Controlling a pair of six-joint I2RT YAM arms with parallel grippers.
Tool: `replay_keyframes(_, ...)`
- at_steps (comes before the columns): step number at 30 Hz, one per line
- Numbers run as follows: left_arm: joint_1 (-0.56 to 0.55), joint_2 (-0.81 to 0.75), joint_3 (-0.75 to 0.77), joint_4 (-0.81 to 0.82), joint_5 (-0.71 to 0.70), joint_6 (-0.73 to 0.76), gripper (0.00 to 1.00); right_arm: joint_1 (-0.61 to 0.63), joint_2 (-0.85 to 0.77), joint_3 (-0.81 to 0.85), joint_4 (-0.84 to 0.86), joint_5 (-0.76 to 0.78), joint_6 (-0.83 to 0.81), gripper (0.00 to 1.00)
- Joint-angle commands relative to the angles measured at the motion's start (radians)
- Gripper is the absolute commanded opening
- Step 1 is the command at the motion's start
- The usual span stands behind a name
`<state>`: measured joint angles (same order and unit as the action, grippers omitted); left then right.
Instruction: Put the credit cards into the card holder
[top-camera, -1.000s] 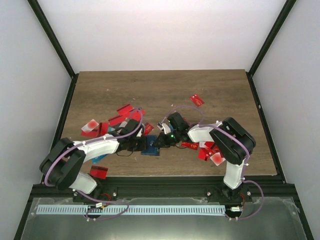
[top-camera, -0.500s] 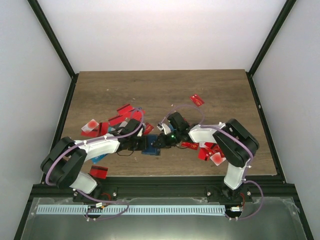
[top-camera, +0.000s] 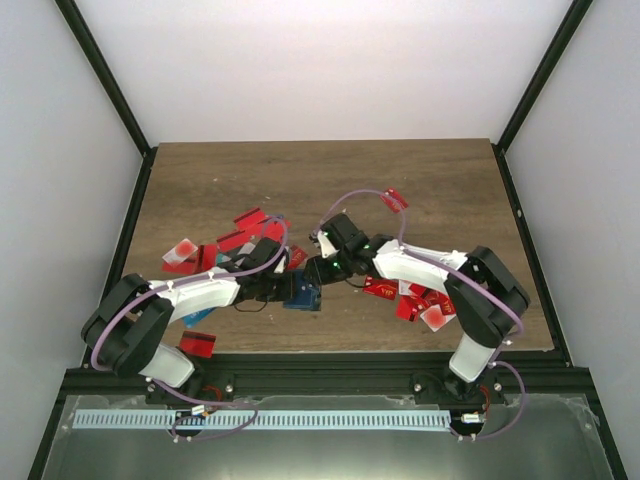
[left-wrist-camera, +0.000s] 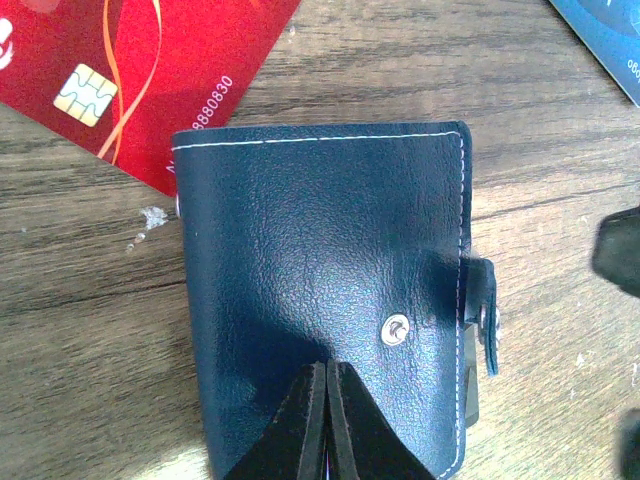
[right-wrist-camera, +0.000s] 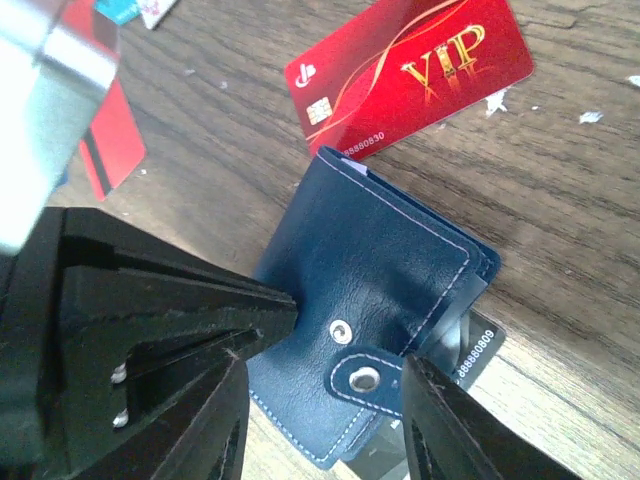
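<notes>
The navy card holder lies shut on the wood, its snap strap loose at one side. My left gripper is shut, tips pressed down on the holder's cover. My right gripper is open, one finger on each side of the strap, gripping nothing. A black card pokes out from under the holder. A red VIP credit card lies just beyond it. In the top view both grippers meet at the holder, the left gripper on its left and the right gripper just behind it.
Red cards are scattered in a pile behind the left arm, in a cluster under the right arm, singly at the back and by the left base. A teal card corner lies near the holder.
My right gripper has gone from shut to open and drawn back a little from the holder. The left gripper has stayed shut on the cover.
</notes>
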<state>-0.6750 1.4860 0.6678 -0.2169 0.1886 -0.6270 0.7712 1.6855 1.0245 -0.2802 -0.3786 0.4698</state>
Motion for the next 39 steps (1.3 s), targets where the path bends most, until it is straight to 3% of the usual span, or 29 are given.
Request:
replay_keyframes(1, -0.003, 0.026, -0.004, -0.035, -0.031, 0.013, 0.04, 0.060, 0.056, 0.097, -0.122, 0.170, -0.023, 0.45)
replay_keyframes(13, -0.004, 0.022, -0.009, -0.034, -0.028, 0.018, 0.04, 0.136, 0.132, 0.189, -0.238, 0.328, -0.016, 0.42)
replay_keyframes(15, -0.005, 0.023, -0.008, -0.033, -0.028, 0.020, 0.04, 0.139, 0.130, 0.189, -0.241, 0.340, -0.012, 0.38)
replay_keyframes(18, -0.005, 0.022, -0.007, -0.033, -0.028, 0.019, 0.04, 0.141, 0.131, 0.190, -0.242, 0.345, -0.010, 0.21)
replay_keyframes(24, -0.005, 0.023, -0.009, -0.033, -0.025, 0.021, 0.04, 0.148, 0.124, 0.195, -0.238, 0.335, -0.007, 0.06)
replay_keyframes(39, -0.009, 0.028, -0.010, -0.022, -0.014, 0.020, 0.04, 0.163, 0.184, 0.213, -0.160, 0.259, 0.030, 0.13)
